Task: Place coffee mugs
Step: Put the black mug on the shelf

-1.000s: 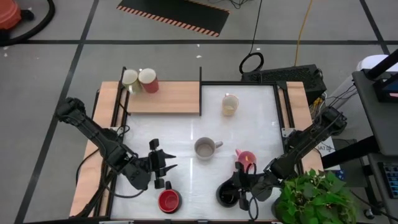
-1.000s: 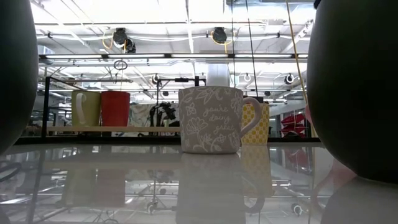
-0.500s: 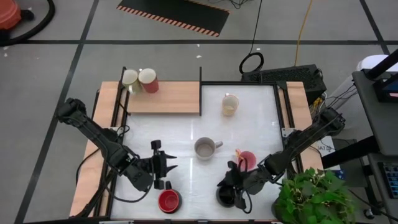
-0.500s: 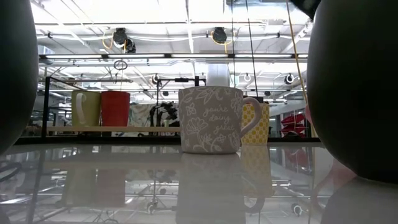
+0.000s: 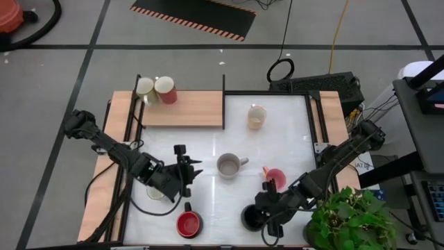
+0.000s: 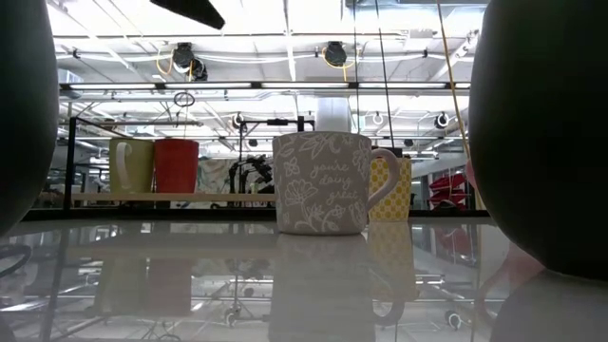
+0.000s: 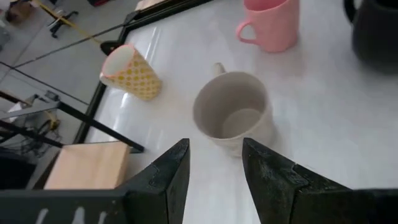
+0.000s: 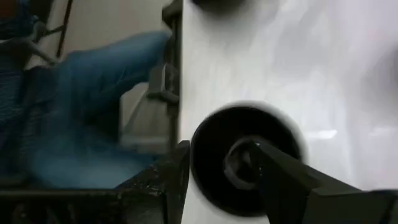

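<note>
Right gripper [image 5: 262,208] over black mug [image 5: 251,218], near table edge [image 5: 229,243]

Lab or workshop, taped concrete floor [image 5: 62,83], ceiling strip lights [image 6: 237,43]

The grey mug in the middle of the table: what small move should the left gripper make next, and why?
Probably a short push forward. The left gripper is open and empty, and the grey mug stands upright just ahead of its fingers, not yet between them.
</note>
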Controlling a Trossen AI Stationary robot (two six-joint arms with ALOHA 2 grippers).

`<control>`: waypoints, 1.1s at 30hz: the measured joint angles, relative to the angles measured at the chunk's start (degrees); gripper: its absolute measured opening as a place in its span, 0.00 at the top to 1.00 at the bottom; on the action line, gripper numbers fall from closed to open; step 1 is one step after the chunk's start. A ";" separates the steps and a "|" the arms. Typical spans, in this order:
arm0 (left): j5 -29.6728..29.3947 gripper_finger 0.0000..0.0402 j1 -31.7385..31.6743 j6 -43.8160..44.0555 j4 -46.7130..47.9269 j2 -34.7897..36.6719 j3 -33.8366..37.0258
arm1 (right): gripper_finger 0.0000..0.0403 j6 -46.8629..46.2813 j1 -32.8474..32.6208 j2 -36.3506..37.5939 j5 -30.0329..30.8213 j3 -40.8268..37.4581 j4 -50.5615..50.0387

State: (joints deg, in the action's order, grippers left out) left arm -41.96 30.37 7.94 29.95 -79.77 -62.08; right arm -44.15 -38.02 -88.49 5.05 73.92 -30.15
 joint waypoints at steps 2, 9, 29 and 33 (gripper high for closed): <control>0.02 0.62 -1.35 -1.20 -0.02 0.00 0.00 | 0.60 -1.99 0.07 -1.03 -2.75 -0.05 -1.10; -0.02 0.62 -5.12 -5.80 -0.20 0.35 0.00 | 0.60 -2.65 -0.65 -7.12 -9.65 2.17 1.84; -0.01 0.62 -8.89 -8.18 -0.07 7.45 -0.02 | 0.57 11.16 0.77 -14.08 -12.92 9.83 -10.53; 0.00 0.62 -8.89 -6.81 0.29 8.85 -0.02 | 0.59 14.77 1.22 -15.84 -15.86 9.83 -9.57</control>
State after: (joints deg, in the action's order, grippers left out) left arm -41.95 21.47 1.13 30.24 -70.91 -62.11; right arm -29.38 -36.81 -104.33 -10.81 83.74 -39.72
